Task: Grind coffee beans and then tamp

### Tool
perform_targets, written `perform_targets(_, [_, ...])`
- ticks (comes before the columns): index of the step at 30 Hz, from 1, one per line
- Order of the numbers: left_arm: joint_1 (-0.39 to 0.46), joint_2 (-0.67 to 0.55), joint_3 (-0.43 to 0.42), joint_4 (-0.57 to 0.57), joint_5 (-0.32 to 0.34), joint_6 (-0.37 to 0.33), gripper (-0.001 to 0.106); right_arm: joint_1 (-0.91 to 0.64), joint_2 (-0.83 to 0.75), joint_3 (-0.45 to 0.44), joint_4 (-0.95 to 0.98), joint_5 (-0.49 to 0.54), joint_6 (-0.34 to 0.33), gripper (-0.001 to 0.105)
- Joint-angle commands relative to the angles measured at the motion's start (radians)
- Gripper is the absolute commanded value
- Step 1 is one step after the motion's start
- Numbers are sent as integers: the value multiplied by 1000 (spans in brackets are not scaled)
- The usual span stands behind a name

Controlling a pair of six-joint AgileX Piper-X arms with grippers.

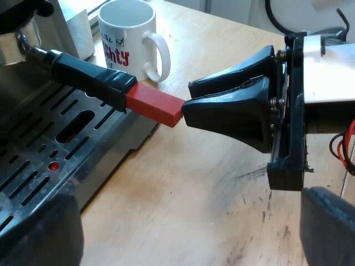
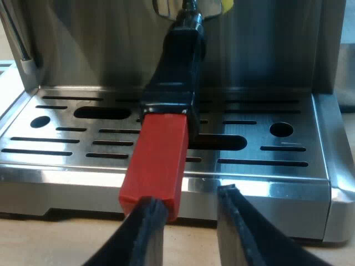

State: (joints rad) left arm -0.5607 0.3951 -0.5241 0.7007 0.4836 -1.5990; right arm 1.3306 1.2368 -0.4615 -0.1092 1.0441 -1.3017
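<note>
Pushing the holder (image 1: 83,75) inward to run the grinder looks to be the step in hand, and alignment matters most. The holder rests in the cradle under the espresso machine's grinder outlet. Its dark handle (image 2: 177,72) reaches out over the drip tray (image 2: 266,148) toward the right gripper (image 2: 188,195), with the red end (image 2: 155,160) directly ahead of it.

That gripper's 2 fingers stand narrowly apart and hold nothing. The red end lines up with 1 finger (image 2: 148,221) rather than with the gap, and the fingertips sit right at its tip, touching or very nearly so. Closing now would likely pinch only a corner or nudge the handle aside.

I judge the better move is to keep the fingers narrow and press on the red end. The gripper should then draw back from the red end without gripping it. A hold far out at the tip risks slipping once the holder is turned.

The left gripper (image 1: 188,221) hangs over the desk (image 1: 183,188), fingers wide and holding nothing, apart from the handle. The mug (image 1: 125,39) stands beyond the handle, beside the machine.
</note>
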Motion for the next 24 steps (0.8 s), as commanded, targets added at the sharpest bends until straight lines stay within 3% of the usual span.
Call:
perform_targets(1, [-6, -1, -3, -11, 7, 4, 80, -11, -3, -8, -17, 25, -6, 27])
perform_targets(7, [-6, -1, -3, -11, 7, 4, 80, 1, -3, -8, 55, -52, -6, 27])
perform_targets(24, [-6, -1, -3, -11, 7, 4, 80, 175, -56, -13, 153, -53, -4, 29])
